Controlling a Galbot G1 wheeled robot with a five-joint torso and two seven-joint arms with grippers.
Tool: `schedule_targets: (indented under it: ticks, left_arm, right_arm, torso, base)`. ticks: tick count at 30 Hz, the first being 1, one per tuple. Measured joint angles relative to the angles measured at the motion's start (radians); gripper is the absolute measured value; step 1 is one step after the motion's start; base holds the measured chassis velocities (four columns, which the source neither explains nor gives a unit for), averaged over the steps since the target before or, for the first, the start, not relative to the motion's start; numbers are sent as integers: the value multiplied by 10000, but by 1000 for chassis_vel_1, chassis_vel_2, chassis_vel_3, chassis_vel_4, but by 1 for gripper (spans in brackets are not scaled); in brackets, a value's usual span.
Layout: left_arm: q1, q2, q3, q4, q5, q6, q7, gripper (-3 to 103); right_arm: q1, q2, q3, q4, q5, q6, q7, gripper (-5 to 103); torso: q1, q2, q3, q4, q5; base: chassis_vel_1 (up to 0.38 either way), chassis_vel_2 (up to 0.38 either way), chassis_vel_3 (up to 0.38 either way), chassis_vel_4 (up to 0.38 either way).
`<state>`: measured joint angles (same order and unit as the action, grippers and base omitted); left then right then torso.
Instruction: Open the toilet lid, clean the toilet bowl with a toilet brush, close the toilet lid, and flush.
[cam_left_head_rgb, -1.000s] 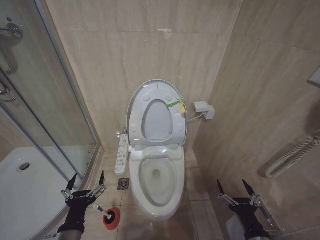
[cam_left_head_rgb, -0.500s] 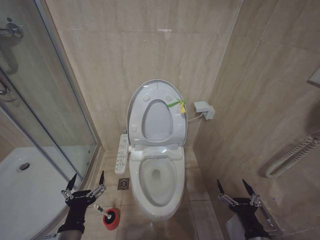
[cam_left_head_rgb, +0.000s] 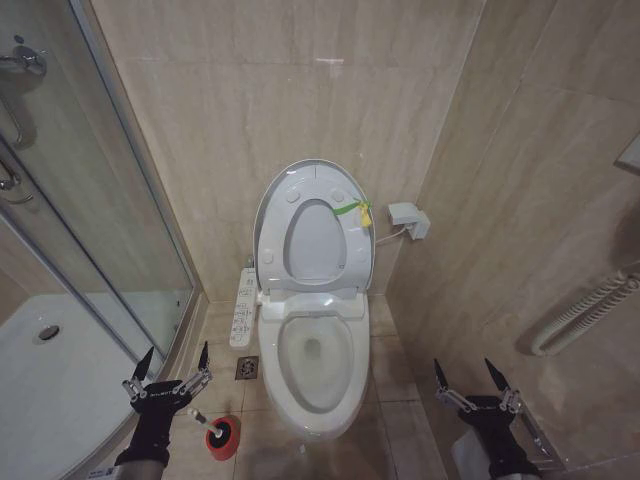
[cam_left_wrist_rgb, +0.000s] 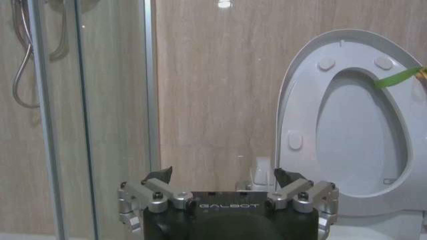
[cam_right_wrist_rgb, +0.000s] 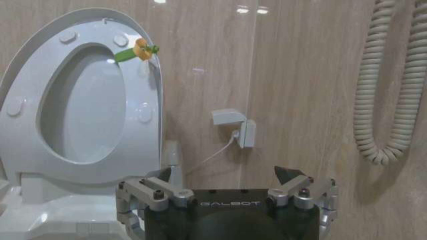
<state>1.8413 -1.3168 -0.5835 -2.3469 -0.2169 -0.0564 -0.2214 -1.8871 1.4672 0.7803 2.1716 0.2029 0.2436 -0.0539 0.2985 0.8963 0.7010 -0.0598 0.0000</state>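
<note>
Toilet lid (cam_left_head_rgb: 268, 215) upright vs wall, long axis vertical.

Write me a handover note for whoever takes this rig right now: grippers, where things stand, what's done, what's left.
Left gripper: open, empty, low beside the shower glass, just above the brush.
Right gripper: open, empty, low by the right wall.
Glossy white oval toilet lid: up against the wall, seat raised too.
White ceramic toilet bowl: exposed.
White-handled toilet brush: in its red holder on the floor.
Done: lid opened.
Left: brush, close, flush.
</note>
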Motion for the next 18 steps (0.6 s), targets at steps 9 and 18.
schedule_targets:
  ticks: [9, 18]
  left_arm:
    - [0, 0, 0, 0, 0, 0, 0, 99]
    - [0, 0, 0, 0, 0, 0, 0, 99]
  right_arm:
    - [0, 0, 1, 0, 0, 0, 0, 100]
    - [0, 0, 0, 0, 0, 0, 0, 100]
  torso:
    - [0, 0, 0, 0, 0]
    - [0, 0, 0, 0, 0]
  base:
    - [0, 0, 0, 0]
    - [0, 0, 0, 0]
